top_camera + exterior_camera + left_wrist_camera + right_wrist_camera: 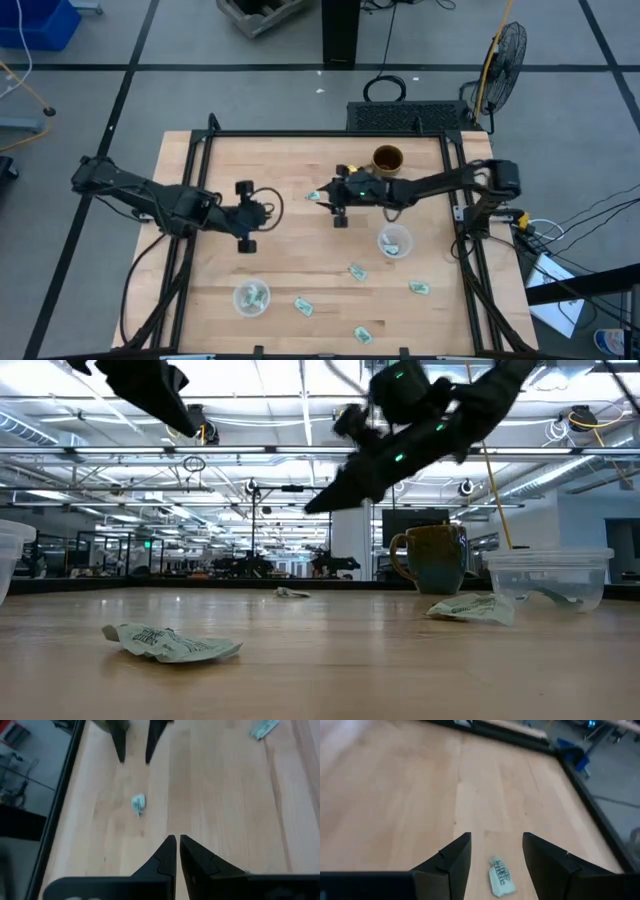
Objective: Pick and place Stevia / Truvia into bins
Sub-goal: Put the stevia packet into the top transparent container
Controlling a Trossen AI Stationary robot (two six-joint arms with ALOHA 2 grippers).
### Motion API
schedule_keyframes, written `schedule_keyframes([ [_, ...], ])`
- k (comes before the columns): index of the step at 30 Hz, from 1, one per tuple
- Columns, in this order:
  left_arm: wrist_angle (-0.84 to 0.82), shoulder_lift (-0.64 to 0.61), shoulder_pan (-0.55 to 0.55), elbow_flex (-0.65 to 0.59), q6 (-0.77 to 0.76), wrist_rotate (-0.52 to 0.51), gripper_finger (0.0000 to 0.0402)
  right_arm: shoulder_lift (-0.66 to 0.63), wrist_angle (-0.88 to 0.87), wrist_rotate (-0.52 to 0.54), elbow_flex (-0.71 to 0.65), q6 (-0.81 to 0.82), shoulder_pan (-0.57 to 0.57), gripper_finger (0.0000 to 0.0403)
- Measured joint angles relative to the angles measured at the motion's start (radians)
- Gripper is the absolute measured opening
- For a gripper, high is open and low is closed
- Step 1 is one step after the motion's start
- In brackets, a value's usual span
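Pale green and white packets lie flat on the wooden table. One packet (313, 196) (501, 876) lies near the table's middle, just ahead of my right gripper (335, 203) (496, 845). That gripper is open and hangs above the packet without touching it. Other packets (357, 271) (303, 305) (419, 288) (364, 334) lie toward the near edge. One clear cup (251, 297) at near left and one clear cup (395, 241) at right each hold packet material. My left gripper (246, 215) (177, 842) is shut and hovers left of centre, pointing at the same packet (138, 803).
A brown mug (387, 158) (432, 557) stands near the far edge, behind the right arm. A black frame (320, 133) runs around the table's sides. In the low view, packets (170, 643) (470, 608) lie on the table and the right cup (550, 575) stands there.
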Motion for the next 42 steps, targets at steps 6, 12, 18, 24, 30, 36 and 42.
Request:
schedule_keyframes([
  [6, 0.004, -0.012, 0.014, -0.001, -0.024, 0.001, 0.0031, 0.165, 0.007, 0.028, 0.054, -0.011, -0.022, 0.0171],
  [12, 0.004, -0.004, 0.017, -0.001, -0.012, -0.002, 0.0031, 0.261, 0.014, 0.031, 0.118, 0.009, -0.053, 0.0171],
  [18, 0.003, -0.004, 0.018, -0.001, -0.020, 0.002, 0.0031, 0.289, -0.017, 0.028, 0.132, 0.138, -0.107, 0.0171],
  [24, 0.003, -0.004, 0.018, -0.001, -0.012, 0.001, 0.0031, 0.290, -0.059, 0.023, 0.130, 0.115, -0.116, 0.0171],
  [30, 0.003, -0.004, 0.018, -0.001, -0.009, 0.001, 0.0031, 0.289, -0.063, -0.002, 0.130, 0.108, -0.104, 0.0171],
  [36, 0.003, -0.004, 0.018, -0.001, -0.010, 0.001, 0.0031, 0.287, -0.109, -0.003, 0.130, 0.109, -0.103, 0.0146],
  [42, 0.003, -0.004, 0.018, -0.001, -0.010, 0.001, 0.0031, 0.287, -0.140, -0.003, 0.130, 0.117, -0.103, 0.0080],
])
